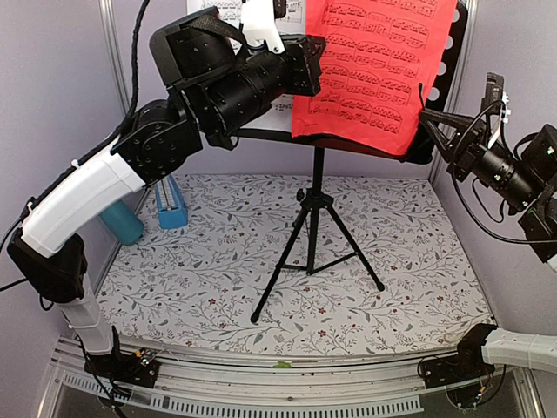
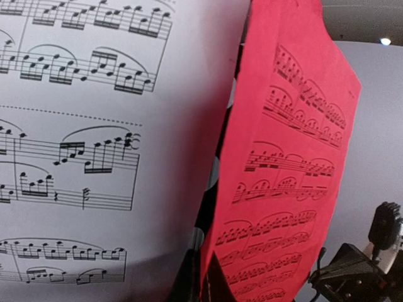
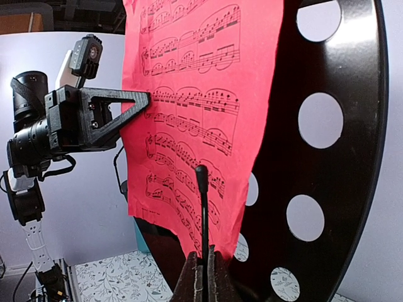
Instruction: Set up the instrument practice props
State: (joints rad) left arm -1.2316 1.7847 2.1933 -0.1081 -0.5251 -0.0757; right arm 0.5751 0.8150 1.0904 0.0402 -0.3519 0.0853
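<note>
Black tripod music stand (image 1: 313, 218) stands mid-frame on the floral counter (image 1: 409, 270), its perforated panel (image 3: 340, 157) at the top of the overhead view; red sheet (image 1: 374, 61) lies on the panel's right half and covers several holes, its lower edge at the ledge; white sheet (image 2: 94, 157) sits just left of it, the two edges close together in the left wrist view. From above the white sheet is almost wholly hidden by the black bulk of the left arm (image 1: 235, 78), with only slivers showing at the top edge and under the wrist. Left fingers (image 3: 140, 100) are pressed together on the red sheet's left edge, most likely pinching the paper. Right fingers (image 3: 191, 283) are closed at the panel's lower right corner, with a thin black wire (image 3: 202, 201) rising from between them in front of the red sheet. Blue pyramid metronome (image 1: 171, 205) stands at mid-left on the counter, beside the teal cup (image 1: 122, 225), which the left arm's white link partly covers; both are well apart from the tripod feet.
</note>
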